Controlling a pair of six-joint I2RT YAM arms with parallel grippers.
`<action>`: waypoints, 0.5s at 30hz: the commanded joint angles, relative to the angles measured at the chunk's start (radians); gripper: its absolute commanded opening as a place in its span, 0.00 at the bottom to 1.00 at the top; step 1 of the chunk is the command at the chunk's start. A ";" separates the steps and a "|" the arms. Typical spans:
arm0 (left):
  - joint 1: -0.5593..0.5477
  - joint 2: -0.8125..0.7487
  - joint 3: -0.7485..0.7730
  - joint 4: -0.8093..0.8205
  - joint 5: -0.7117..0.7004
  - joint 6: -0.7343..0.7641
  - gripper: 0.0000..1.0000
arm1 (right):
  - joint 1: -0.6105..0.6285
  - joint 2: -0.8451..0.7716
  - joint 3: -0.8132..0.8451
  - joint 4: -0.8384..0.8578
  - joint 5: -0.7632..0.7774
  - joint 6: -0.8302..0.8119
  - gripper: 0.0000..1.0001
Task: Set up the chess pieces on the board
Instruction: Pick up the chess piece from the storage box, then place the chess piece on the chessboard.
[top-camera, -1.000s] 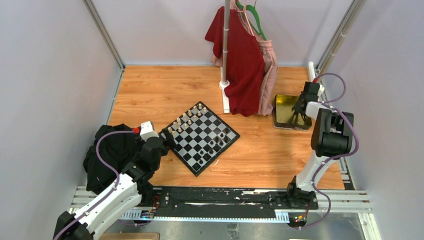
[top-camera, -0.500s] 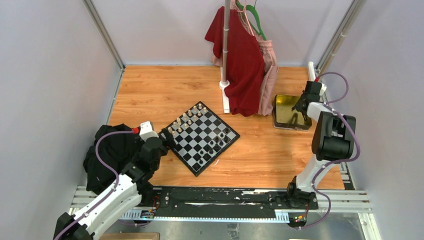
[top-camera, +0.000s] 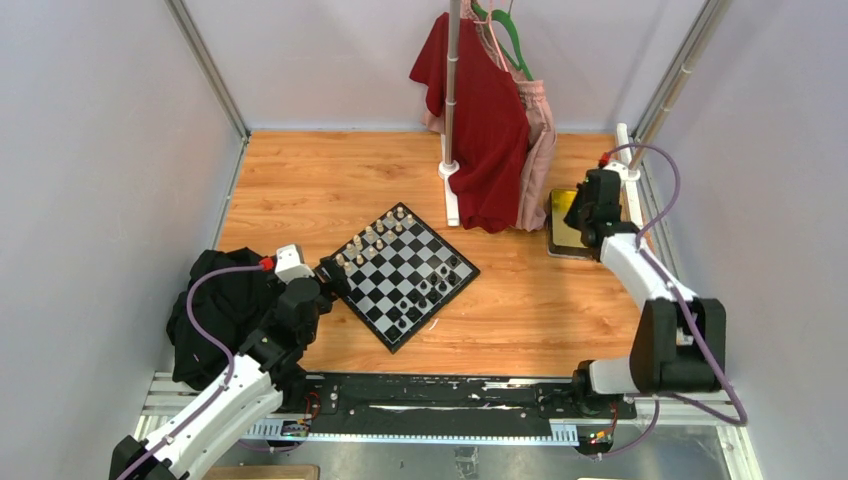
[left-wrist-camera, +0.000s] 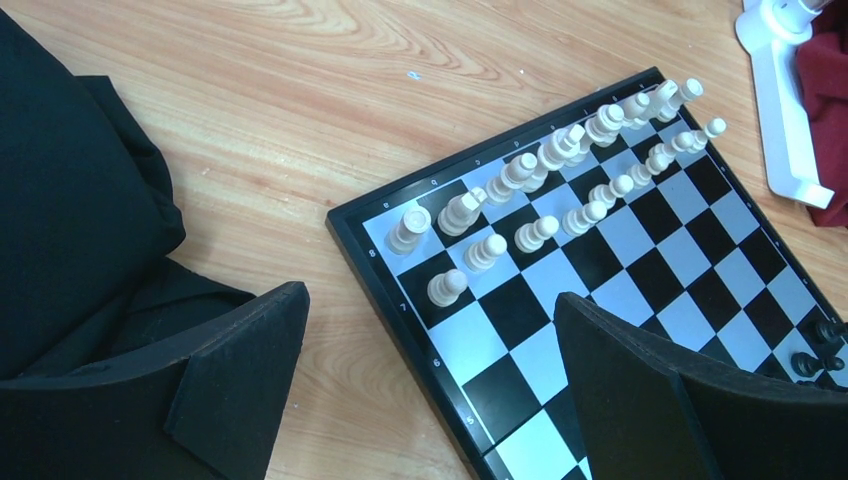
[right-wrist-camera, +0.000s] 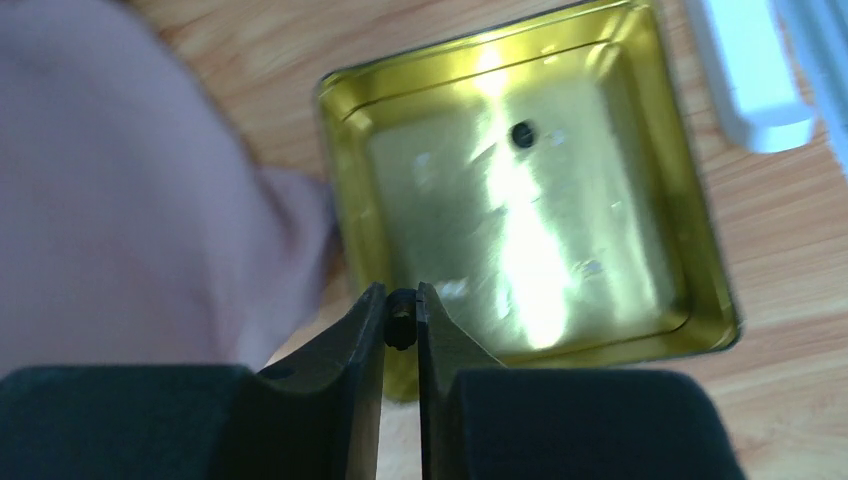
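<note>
On board (left-wrist-camera: 640, 262), cream pieces (left-wrist-camera: 560, 148) ranked; black pieces (top-camera: 435, 288) partial. Right end effector (right-wrist-camera: 401, 299) pinched black chessman (right-wrist-camera: 401, 330) off-board; left end effector (left-wrist-camera: 428, 306) gaped, empty.

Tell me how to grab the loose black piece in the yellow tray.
Take the piece by its body, straight down from above. It sits alone on the tray floor, clear of the walls, and the raised rim blocks a side approach. Standing or lying: too small to tell. The right gripper is shut on another piece.
</note>
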 joint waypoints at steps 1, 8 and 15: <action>-0.006 -0.018 -0.013 0.016 -0.011 0.011 1.00 | 0.139 -0.148 -0.072 -0.089 0.064 -0.032 0.00; -0.006 -0.038 -0.020 0.016 -0.005 0.014 1.00 | 0.366 -0.354 -0.165 -0.179 0.094 -0.020 0.00; -0.006 -0.029 -0.017 0.018 -0.003 0.017 1.00 | 0.624 -0.361 -0.197 -0.195 0.131 0.012 0.00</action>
